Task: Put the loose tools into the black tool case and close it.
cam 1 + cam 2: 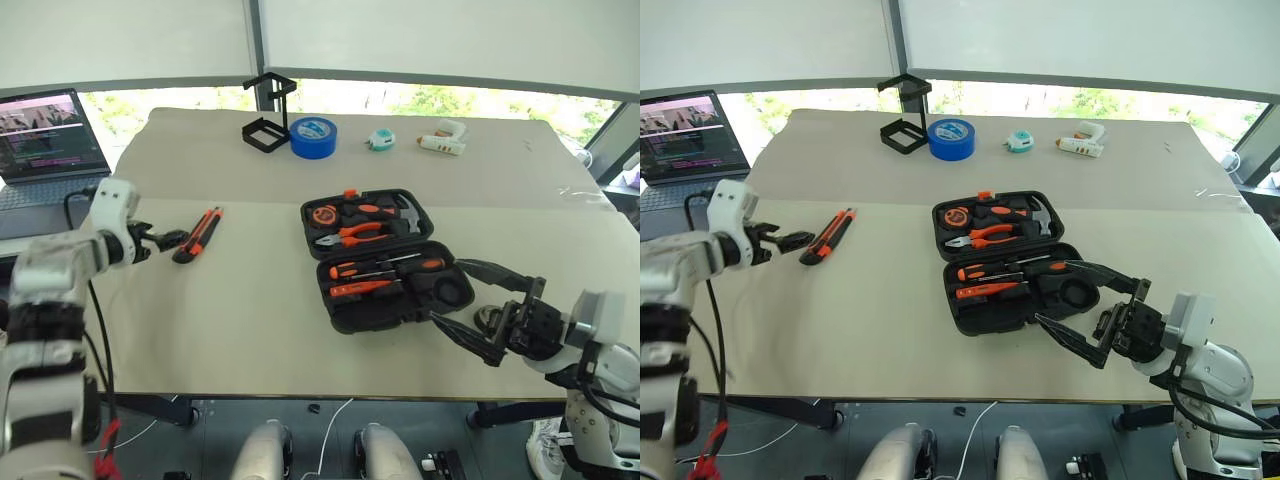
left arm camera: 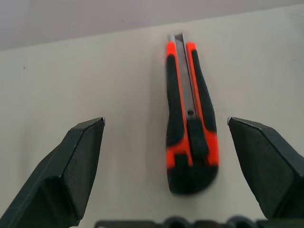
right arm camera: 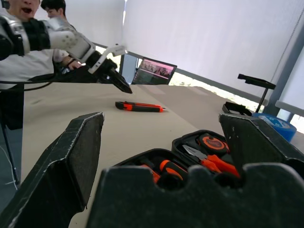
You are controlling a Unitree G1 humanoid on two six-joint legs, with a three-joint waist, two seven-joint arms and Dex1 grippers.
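An orange-and-black utility knife (image 1: 201, 232) lies loose on the beige table, left of centre. My left gripper (image 1: 170, 240) is open at the knife's near end. In the left wrist view the knife (image 2: 190, 133) lies between the two spread fingers (image 2: 80, 156), untouched. The black tool case (image 1: 345, 318) lies open in the middle, with pliers, a hammer and orange-handled screwdrivers (image 1: 385, 268) in its slots. My right gripper (image 1: 447, 292) is open at the case's near right corner, holding nothing. A small white-and-teal tape measure (image 1: 380, 140) sits at the far side.
Along the far edge stand a black wire-frame stand (image 1: 268, 115), a big blue tape roll (image 1: 313, 137) and a white glue gun (image 1: 443, 140). An open laptop (image 1: 50, 135) sits off the left edge. Two people (image 3: 28, 28) are beyond the table in the right wrist view.
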